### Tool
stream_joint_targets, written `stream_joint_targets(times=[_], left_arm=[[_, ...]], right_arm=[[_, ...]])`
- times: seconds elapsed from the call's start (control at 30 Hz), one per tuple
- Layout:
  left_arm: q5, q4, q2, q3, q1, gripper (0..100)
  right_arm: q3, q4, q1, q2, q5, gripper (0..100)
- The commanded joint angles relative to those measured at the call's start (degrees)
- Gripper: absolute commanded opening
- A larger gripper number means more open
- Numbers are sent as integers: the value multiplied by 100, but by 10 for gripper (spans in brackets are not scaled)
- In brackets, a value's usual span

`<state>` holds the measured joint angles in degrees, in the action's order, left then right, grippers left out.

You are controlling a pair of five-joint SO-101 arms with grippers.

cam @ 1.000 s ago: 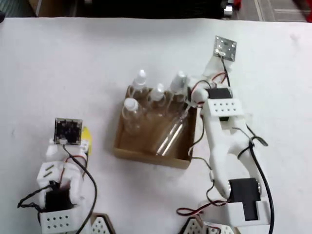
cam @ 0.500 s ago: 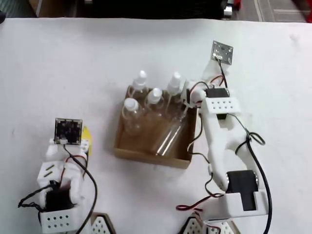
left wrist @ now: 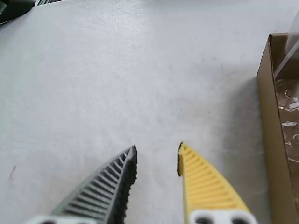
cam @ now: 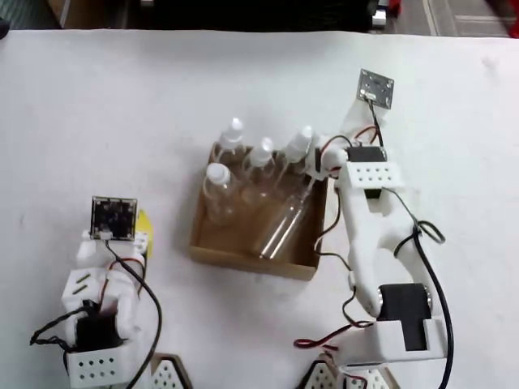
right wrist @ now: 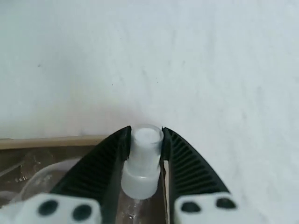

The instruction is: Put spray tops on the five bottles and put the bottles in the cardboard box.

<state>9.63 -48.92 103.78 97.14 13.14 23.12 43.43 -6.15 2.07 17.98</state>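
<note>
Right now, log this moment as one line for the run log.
right gripper shut on spray top at cardboard box rim | left gripper open, low over table beside box

robotics lab or workshop bench: white-covered table (cam: 97, 97), left arm (cam: 97, 324) and right arm (cam: 369, 235) of printed white parts, exposed wiring (cam: 434, 284), bare camera board (cam: 113, 216).

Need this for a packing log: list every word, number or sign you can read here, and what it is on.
None can be read.
The cardboard box, the bottles and the spray top in the right pincer look plain.
Any marks on the small boards on the arms are too small to tell.
</note>
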Motion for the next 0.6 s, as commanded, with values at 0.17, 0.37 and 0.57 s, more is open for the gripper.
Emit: stream_joint_targets(times=[0.17, 0.37, 0.57], left_arm=[[70, 26, -4, -9, -66, 138], [70, 18, -4, -9, -66, 138], [70, 9, -4, -9, -66, 138]], right_arm=[[-79, 822, 4, 1174, -9, 15], [-88, 1323, 40, 1244, -9, 15], [-88, 1499, 48, 1305, -9, 15]])
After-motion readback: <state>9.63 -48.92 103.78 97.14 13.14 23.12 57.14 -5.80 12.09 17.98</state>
